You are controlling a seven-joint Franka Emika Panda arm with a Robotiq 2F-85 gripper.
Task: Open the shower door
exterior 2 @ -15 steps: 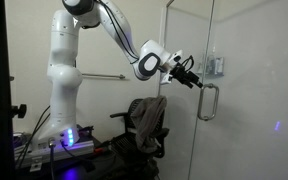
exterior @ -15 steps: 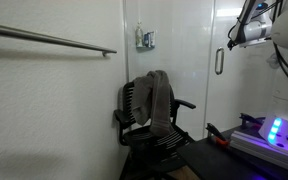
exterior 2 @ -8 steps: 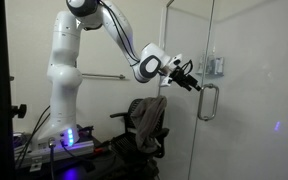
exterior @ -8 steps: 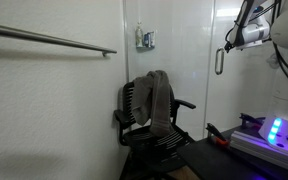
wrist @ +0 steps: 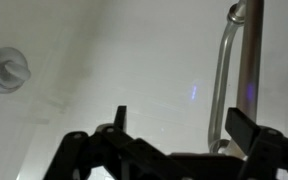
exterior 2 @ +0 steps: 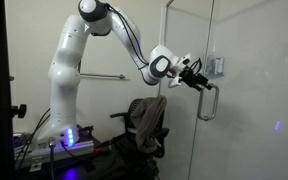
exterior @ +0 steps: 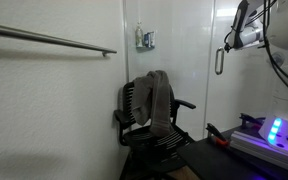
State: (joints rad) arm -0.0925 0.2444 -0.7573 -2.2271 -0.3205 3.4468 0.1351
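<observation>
**Pincer lined up on the door handle, before the grasp**

The shower door (exterior 2: 240,120) stands as a tall clear glass panel at the side of the scene away from the robot's base. It appears closed, with its short silver handle (exterior 2: 208,100) upright near the panel's edge. The arm (exterior 2: 72,60) reaches across from its base so that the pincer (exterior 2: 198,84) arrives level with the upper part of the handle. In an exterior view the pincer sits just beside the handle (exterior: 220,60), but contact cannot be confirmed.

In the wrist view the two fingers (wrist: 119,120) stand apart, clamped on nothing, and the handle (wrist: 222,90) runs up ahead of them toward the right-hand finger. The wide gap is probably kept so that the bar can pass between the fingers before they close. The level approach suits a vertical bar, since closing across it would give a firm hold for pulling the panel.

The step in hand is judged to be the final approach. The grasp and the pull are not yet done.

A chair (exterior 2: 144,125) draped with a cloth (exterior: 159,100) stands below the arm, clear of the pincer. The long wall rail (exterior: 49,40) and a small round wall fitting (wrist: 6,68) play no part.
</observation>
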